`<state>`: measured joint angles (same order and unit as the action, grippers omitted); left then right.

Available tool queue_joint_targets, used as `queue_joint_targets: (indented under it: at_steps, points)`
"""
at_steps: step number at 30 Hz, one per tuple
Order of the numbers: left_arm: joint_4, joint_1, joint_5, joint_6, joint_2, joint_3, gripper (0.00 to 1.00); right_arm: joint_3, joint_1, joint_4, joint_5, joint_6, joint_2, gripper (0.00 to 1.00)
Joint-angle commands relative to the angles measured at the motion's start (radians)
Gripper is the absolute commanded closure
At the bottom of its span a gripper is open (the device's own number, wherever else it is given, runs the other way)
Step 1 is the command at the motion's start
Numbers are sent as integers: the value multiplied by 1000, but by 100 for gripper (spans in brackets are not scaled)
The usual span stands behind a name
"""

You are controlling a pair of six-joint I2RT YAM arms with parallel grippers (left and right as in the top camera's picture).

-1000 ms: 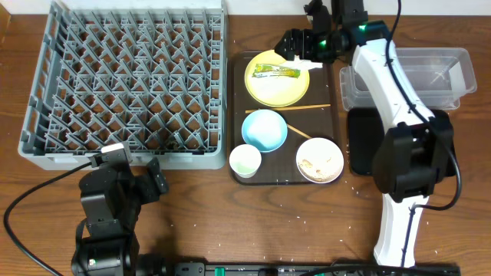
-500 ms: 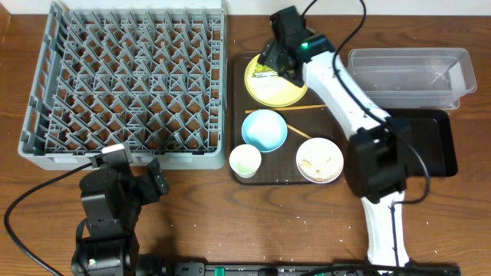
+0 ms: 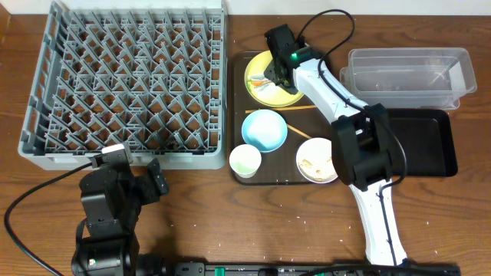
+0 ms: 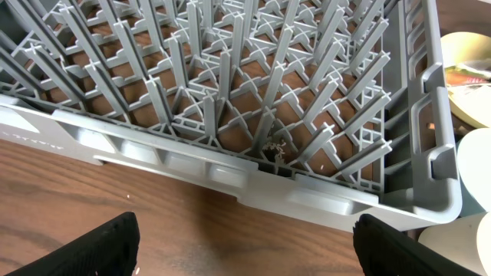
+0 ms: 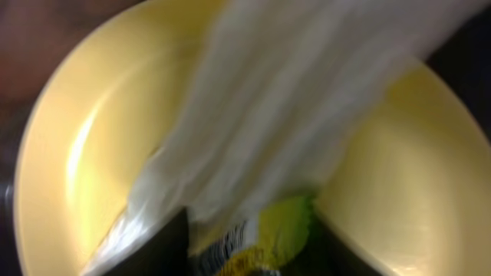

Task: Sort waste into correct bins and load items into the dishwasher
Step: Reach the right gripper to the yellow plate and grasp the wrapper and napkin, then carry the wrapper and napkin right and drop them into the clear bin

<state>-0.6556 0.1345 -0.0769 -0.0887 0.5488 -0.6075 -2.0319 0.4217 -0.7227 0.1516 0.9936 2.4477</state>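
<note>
My right gripper (image 3: 270,77) is down on the round yellow plate (image 3: 290,93) at the back of the brown tray. In the right wrist view its fingers (image 5: 157,249) press in on both sides of the green-and-yellow wrapper (image 5: 268,230), blurred, above the plate (image 5: 399,176). The light blue bowl (image 3: 265,129), white cup (image 3: 245,161), white bowl with rice scraps (image 3: 318,159) and chopsticks (image 3: 307,107) sit on the same tray. My left gripper (image 4: 249,257) stands open over bare table just in front of the grey dish rack (image 4: 230,115), nothing between its fingers.
The dish rack (image 3: 126,80) fills the left half of the table. The clear tub (image 3: 406,73) stands at the back right, with the black tray (image 3: 426,142) in front of it. The brown serving tray's rim (image 3: 237,92) runs beside the rack. My right arm stretches across the tray.
My right arm came down from above onto the yellow plate, and its jaws narrowed around the wrapper. The left arm has not moved.
</note>
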Motion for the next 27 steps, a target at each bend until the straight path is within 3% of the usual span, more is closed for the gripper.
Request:
queue_joint_targets:
  at_steps: [1,3,9,14,20,27]
  points:
    - [-3,-2,-10,6,-1,-18,10,-14,0,-32,21,-15,48,84]
    - [-3,-2,-10,6,-1,-18,10,-14,1,-38,16,-43,48,99]
    - [-3,-2,-10,6,-1,-18,9,-22,-8,-37,-25,-121,-16,99]
    - [-3,-2,-10,6,-1,-18,10,-28,-59,-88,-75,-188,-194,99]
    - [-3,-2,-10,6,-1,-18,10,-28,-232,-262,-74,-187,-432,99]
    - [-3,-2,-10,6,-1,-18,10,-16,-466,-407,-74,-132,-469,99]
